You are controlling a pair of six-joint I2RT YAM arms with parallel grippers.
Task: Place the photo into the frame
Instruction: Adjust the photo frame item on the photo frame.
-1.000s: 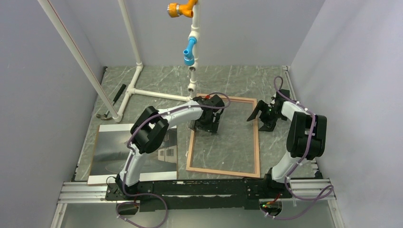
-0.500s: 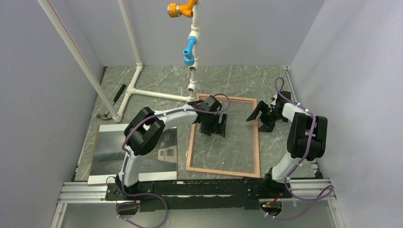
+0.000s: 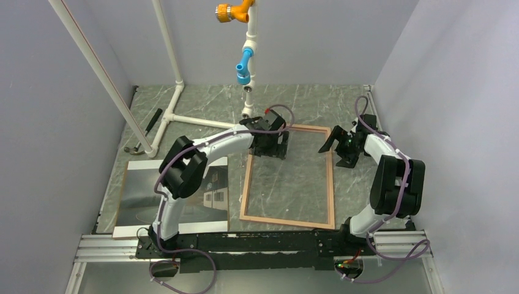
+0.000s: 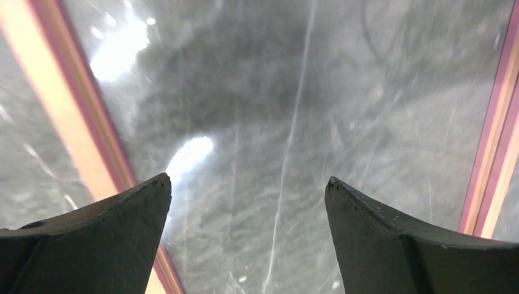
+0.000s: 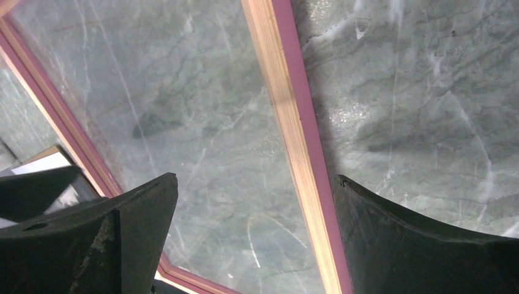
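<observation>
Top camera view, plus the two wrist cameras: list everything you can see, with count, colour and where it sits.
frame: one, pink and tan, flat on the table's middle
photo: one, grey print with white margin, flat on the table left of the frame
pipe stand: one, white, far left of the table
blue fitting: one, on the stand's upright
orange fitting: one, at the upright's top
tool: one, black handle, far left by the stand's base
table: one, grey-green marble
left pincer: one, black, open, over the frame's far left
right pincer: one, black, open, over the frame's right rail
</observation>
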